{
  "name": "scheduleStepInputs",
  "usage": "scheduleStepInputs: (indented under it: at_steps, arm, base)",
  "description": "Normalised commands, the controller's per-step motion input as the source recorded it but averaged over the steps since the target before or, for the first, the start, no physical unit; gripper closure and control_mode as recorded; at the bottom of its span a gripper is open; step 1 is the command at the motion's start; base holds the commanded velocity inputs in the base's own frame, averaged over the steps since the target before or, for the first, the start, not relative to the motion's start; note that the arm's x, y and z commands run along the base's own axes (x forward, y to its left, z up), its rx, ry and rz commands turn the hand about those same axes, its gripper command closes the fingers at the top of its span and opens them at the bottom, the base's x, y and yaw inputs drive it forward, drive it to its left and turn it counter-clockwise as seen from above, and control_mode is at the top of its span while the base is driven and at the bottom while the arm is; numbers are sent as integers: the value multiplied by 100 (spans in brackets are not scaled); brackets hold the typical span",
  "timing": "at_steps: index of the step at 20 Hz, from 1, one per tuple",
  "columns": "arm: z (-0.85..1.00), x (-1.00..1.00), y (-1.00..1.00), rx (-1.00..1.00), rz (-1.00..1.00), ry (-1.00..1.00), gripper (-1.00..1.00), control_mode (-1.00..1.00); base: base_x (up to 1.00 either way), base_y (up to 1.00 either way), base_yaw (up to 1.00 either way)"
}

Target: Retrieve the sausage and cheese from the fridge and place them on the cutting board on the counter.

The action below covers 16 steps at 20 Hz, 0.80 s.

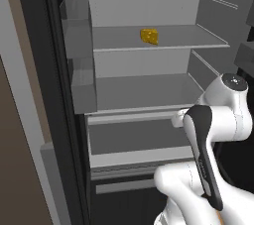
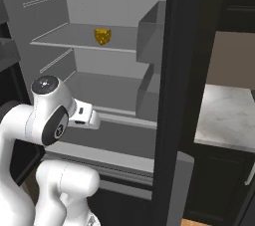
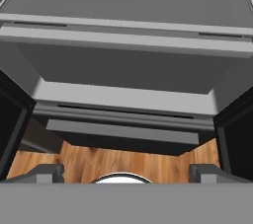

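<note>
**Mia:** From the left side, the fridge (image 1: 149,90) is open. The cheese (image 1: 149,35) sits on the top shelf (image 1: 163,38), near the front edge, in the middle. I can't find the sausage.

**Ben:** From the right side, the cheese (image 2: 102,36) is up high and the arm is low. Reaching up, it might bump the shelf's front edge.

**Mia:** From the hand, the gripper (image 3: 126,172) is wide open and holds nothing. It looks down at the bottom drawer (image 3: 123,70) and the wood floor (image 3: 118,161).

**Ben:** So it could miss the cheese, or knock it to the back.
</note>
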Motion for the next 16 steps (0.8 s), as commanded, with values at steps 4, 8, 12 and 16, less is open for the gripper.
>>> scheduleStepInputs:
  at_steps: [4,8,12,16]
  arm:
    - [0,0,0,0,0,0,-100,100]
    - [0,0,0,0,0,0,-100,100]
    - [0,0,0,0,0,0,-100,-100]
    - [0,0,0,0,0,0,-100,-100]
  base:
    - [0,0,0]
    - [0,0,0]
    - [0,0,0]
    - [0,0,0]
